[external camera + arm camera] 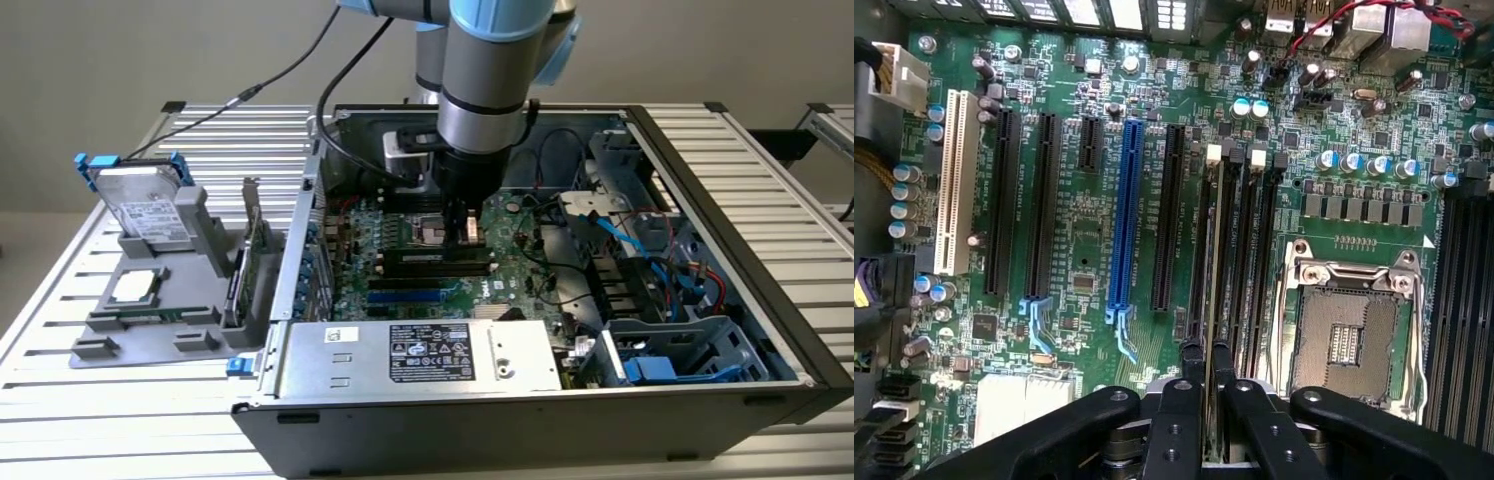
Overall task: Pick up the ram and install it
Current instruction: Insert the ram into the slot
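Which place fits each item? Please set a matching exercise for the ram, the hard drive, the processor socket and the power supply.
1 ram
2 hard drive
3 processor socket
4 power supply

A on the grey stand outside the case
B inside the case, along its near wall
C gripped in the hand
D framed in metal on the motherboard

Pairs: 1-C, 2-A, 3-D, 4-B

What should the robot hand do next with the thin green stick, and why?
Probably push gently straight down. The gripper is shut on the ram stick, which stands on edge right along the black memory slots beside the empty chip socket. It looks lined up, but I cannot tell whether it has clicked in.
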